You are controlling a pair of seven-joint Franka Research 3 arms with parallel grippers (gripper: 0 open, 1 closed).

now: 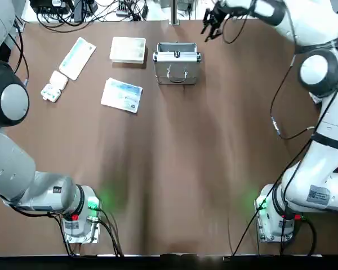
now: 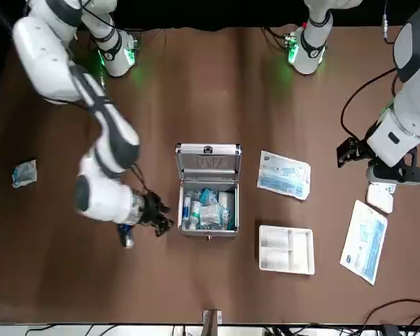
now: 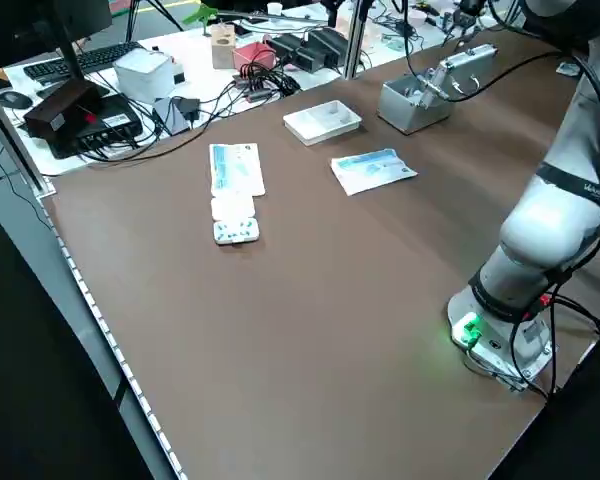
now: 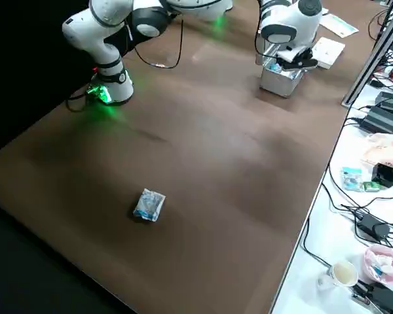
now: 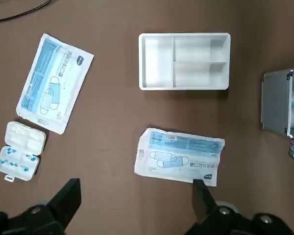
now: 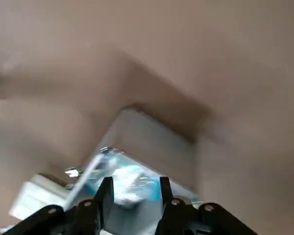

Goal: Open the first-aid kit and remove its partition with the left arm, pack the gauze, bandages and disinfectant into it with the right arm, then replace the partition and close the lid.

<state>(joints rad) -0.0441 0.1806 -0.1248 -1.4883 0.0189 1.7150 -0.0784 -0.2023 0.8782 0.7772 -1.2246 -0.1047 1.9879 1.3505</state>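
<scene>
Your first-aid kit stands open near the far edge of the counter, its lid tipped back with the wire handle showing on its outer face in the top view. Inside you can see a jumble of blue-and-white packets and a small white item; which of them is the gauze, the bandages or the disinfectant cannot be told apart here. The partition lies out of the case, flat on the counter just beside it toward the robot's left, its three compartments bare. Beyond it rest a mask packet, a second, longer packet and a small white pill box. One small blue-white packet sits alone well off to the robot's right.

Your right gripper is moving, well raised, just beside the kit on the robot's right, arm stretched far across the counter; its wrist view shows the fingers slightly apart with nothing between them, the open case below. Your left gripper hovers above the counter near the pill box, fingers spread wide and empty.
</scene>
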